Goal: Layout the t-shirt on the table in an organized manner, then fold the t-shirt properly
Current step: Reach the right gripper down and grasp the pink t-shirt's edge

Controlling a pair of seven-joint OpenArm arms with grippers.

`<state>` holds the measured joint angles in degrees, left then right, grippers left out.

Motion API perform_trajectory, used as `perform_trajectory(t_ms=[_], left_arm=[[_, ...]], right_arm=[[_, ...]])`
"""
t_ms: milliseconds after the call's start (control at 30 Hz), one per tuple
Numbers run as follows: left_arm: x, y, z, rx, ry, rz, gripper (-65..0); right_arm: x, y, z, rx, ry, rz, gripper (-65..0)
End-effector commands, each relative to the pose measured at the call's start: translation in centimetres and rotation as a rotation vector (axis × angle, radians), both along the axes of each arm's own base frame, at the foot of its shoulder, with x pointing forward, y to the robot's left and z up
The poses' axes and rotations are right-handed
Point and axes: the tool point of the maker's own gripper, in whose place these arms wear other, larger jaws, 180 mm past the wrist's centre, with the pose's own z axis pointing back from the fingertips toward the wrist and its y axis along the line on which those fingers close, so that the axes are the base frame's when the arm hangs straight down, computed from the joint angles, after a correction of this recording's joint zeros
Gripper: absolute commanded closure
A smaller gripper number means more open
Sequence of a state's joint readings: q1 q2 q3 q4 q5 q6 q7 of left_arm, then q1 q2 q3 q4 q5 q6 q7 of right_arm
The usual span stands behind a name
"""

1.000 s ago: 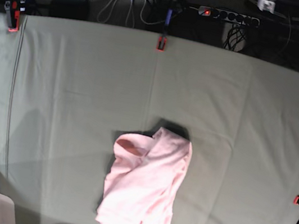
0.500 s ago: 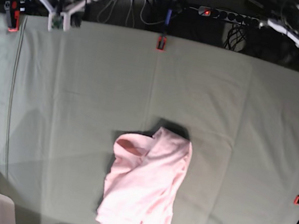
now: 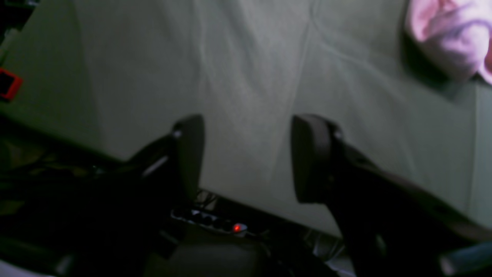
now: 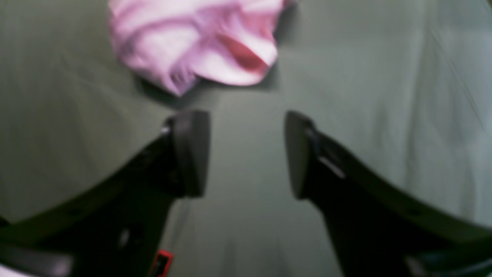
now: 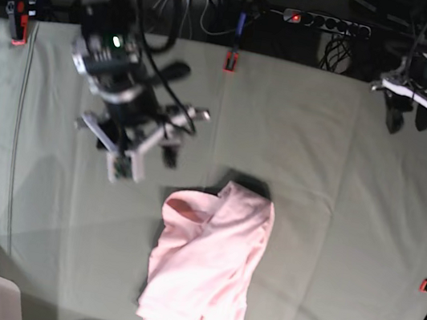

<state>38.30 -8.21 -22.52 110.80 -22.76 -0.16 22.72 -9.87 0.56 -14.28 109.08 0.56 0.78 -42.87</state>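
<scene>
A crumpled pink shirt (image 5: pixel 204 268) lies on the bench (image 5: pixel 338 196), its long axis running near to far, just ahead of the right arm's wide, empty fingers (image 5: pixel 145 153), while the left arm's fingers (image 5: pixel 414 117), also wide and empty, hang well apart.

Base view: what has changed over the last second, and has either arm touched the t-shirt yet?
Both arms have come in from the far edge. The right gripper has travelled furthest, now above the table close to the t-shirt; the left gripper has only reached the far right part of the table. Both have jaws apart and empty. The t-shirt lies crumpled where it was, untouched.
</scene>
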Motion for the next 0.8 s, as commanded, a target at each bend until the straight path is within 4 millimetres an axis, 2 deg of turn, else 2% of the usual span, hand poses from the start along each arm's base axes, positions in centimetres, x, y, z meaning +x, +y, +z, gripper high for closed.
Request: perform_trajectory(t_ms=[0, 200, 367, 500, 633, 700, 767], left_arm=[[0.7, 0.0, 1.1, 0.008, -0.041, -0.005, -37.1], [1.8, -0.3, 1.6, 0.003, -0.068, -0.010, -37.0], [1.8, 0.0, 1.5, 0.006, -0.065, -0.005, -37.0], [1.7, 0.2, 1.4, 0.017, -0.059, -0.009, -37.0], [2.1, 0.2, 1.6, 0.021, -0.068, -0.011, -37.0], [2.5, 0.2, 1.9, 0.021, -0.082, -0.011, -37.0], [3.1, 0.3, 2.0, 0.020, -0.093, -0.008, -37.0]], right_arm=[[1.5, 0.2, 0.9, 0.006, -0.045, -0.005, -36.8], [6.3, 0.4, -3.5, -0.038, 0.034, 0.001, -38.1], [10.0, -0.1, -6.0, -0.067, 0.045, -0.003, -38.1], [11.9, -0.4, -8.1, -0.089, 0.074, -0.004, -38.1], [13.6, -0.4, -9.3, -0.090, 0.076, -0.009, -38.1], [13.8, -0.6, -10.0, -0.096, 0.086, -0.010, -37.7], [13.8, -0.7, -10.6, -0.099, 0.094, -0.010, -34.5]])
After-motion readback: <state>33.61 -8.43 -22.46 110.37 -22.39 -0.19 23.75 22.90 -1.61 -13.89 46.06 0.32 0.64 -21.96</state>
